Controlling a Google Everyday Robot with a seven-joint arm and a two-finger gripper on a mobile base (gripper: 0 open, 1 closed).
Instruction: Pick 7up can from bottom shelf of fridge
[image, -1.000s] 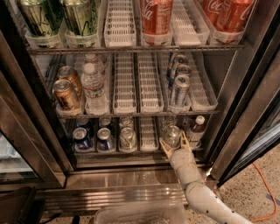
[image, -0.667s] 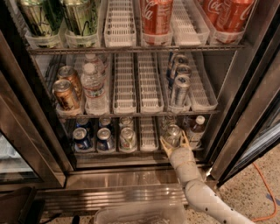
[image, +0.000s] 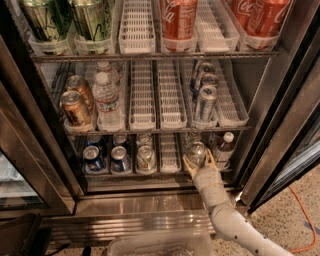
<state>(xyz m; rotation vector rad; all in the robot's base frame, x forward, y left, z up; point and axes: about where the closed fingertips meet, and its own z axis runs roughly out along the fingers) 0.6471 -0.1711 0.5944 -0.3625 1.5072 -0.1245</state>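
The fridge (image: 280, 115) stands open with its wire racks in view. On the bottom shelf, right of the middle, stands the 7up can (image: 197, 151), with a shiny silver top and a pale body. My gripper (image: 199, 161) reaches in from the lower right on a white arm. Its two yellowish fingers (image: 188, 163) sit against the left and right sides of the can, closed on it. The can stands upright on the shelf.
On the bottom shelf are dark blue cans (image: 93, 158), a silver can (image: 145, 157) and a small bottle (image: 225, 145) right of my gripper. The middle shelf holds slim cans (image: 205, 102), water bottles (image: 106, 100) and brown cans (image: 74, 107). A plastic bin (image: 160, 245) sits on the floor below.
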